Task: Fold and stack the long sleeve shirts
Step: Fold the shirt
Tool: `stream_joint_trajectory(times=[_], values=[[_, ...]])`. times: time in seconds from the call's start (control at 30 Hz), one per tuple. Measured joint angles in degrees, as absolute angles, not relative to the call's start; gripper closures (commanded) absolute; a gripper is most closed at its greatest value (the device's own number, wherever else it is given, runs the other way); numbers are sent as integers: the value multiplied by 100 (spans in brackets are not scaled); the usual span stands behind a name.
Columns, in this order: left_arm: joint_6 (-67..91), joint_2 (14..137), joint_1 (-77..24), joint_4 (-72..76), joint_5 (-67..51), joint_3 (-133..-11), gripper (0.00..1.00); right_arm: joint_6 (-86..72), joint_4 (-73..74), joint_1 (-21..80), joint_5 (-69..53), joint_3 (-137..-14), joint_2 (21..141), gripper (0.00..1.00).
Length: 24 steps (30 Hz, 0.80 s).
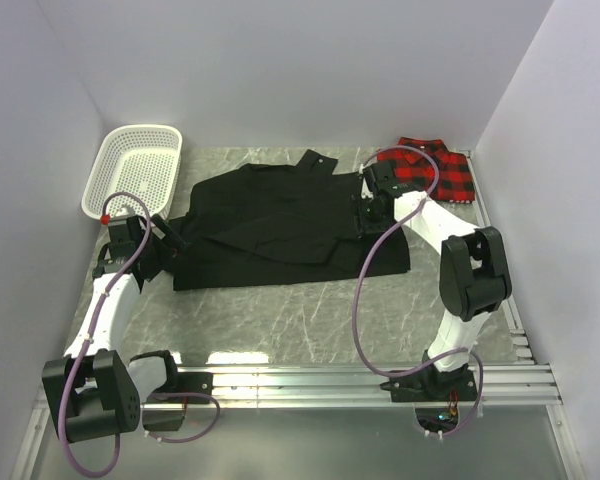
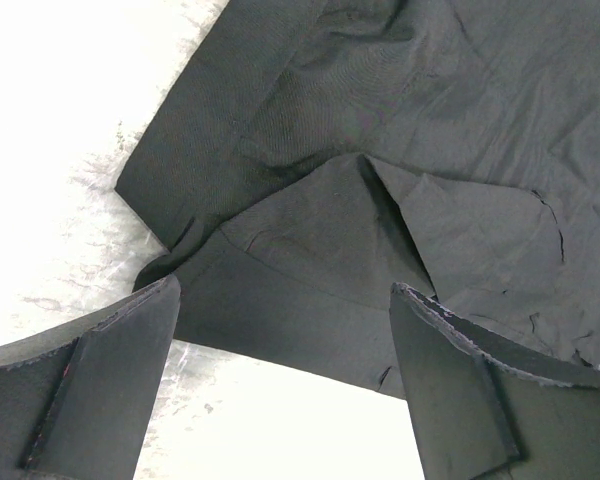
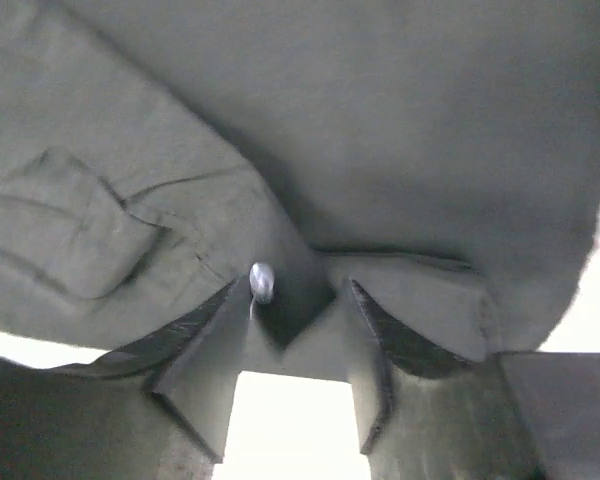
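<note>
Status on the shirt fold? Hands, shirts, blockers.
Left hand open at left edge of black shirt. Right hand parted, black fabric and button between jaws. Shirt spread mid-table; plaid shirt far right. No blockers seen; basket far left.

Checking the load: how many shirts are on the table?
2: the black shirt spread across the middle, the plaid shirt folded at the far right corner. More could hide underneath.
</note>
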State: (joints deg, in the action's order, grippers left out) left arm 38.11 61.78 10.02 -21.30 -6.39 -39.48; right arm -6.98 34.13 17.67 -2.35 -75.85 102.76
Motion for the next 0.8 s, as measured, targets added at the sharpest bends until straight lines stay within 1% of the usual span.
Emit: stream_joint_trajectory(times=[0.03,0.07,0.17,0.23,0.37,0.47,0.67,0.8], values=[[3811,6178,1002,-2128,-639,-3948,8,-784,3413,1767,-16,-7609,10263,39],[3811,6178,1002,-2128,-639,-3948,8,-856,3415,1765,185,-7612,10230,38],[3809,6178,1002,-2126,-644,-3948,8,-1074,3387,1754,504,-7581,10016,37],[3809,6178,1002,-2123,-652,-3948,8,-1258,3232,1739,460,-7443,9732,36],[3811,6178,978,-2112,-687,-3948,7,-1774,2773,1734,141,-6888,9207,36],[3815,6178,869,-2104,-711,-3948,7,-2300,2217,1717,-244,-6198,9011,37],[3889,6200,427,-2102,-766,-4001,8,-3332,1109,1594,-1007,-4685,8958,38],[4040,6383,141,-1992,-742,-4128,7,-3715,454,1535,-1286,-4263,8932,40]])
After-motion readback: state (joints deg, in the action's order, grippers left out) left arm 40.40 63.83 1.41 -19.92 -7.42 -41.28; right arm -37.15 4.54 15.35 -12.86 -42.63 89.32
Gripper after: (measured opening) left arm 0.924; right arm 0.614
